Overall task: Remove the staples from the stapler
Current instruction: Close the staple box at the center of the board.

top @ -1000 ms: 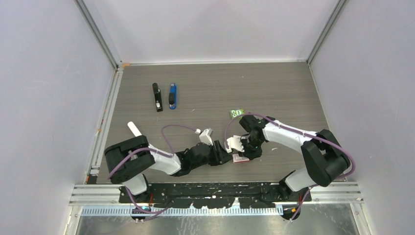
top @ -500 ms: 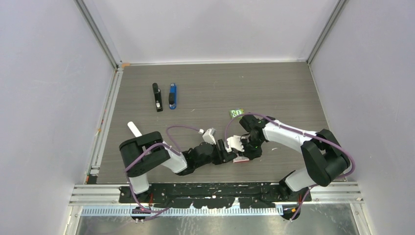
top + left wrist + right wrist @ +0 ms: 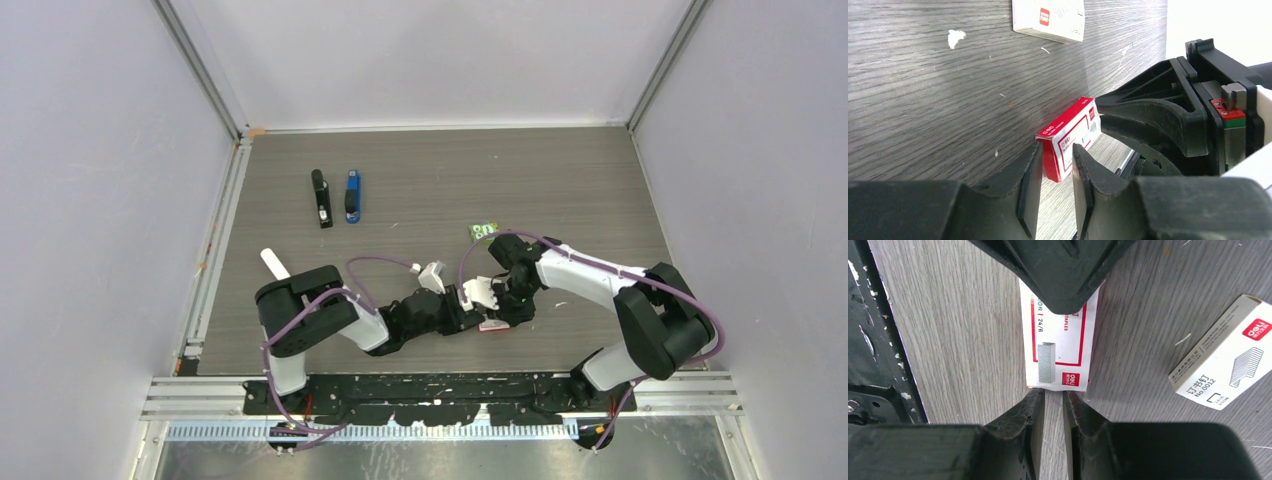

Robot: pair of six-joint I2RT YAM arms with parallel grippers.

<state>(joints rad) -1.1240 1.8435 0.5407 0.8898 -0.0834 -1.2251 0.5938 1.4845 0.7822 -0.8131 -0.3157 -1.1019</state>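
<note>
Near the front edge of the grey wood-grain table (image 3: 560, 180), both arms folded inward, tips meeting over a small red-and-white cardboard box (image 3: 1060, 340); printed face turned up toward the right wrist camera. Clamped at one end by the left gripper (image 3: 1057, 150), black fingers (image 3: 1028, 190) pressed against opposite sides of that end; seen from the right wrist as a dark wedge covering the box's far end. At the opposite end, the right gripper (image 3: 1053, 396); fingertips a narrow slit apart, bare wood showing between, tips touching or just short of the box's edge; nothing visibly pinched. Near the first box, to the right in that view, a second small box (image 3: 1220, 367), white with a red logo, lying clear of the first. Just beyond the right arm's wrist, a small green packet (image 3: 483, 231). Far back on the left, well apart from both grippers, a black stapler (image 3: 320, 198) and a blue stapler (image 3: 352, 196); side by side, near-parallel, not touching; neither one held. Of the staples themselves, nothing large enough to make out in any view.
</note>
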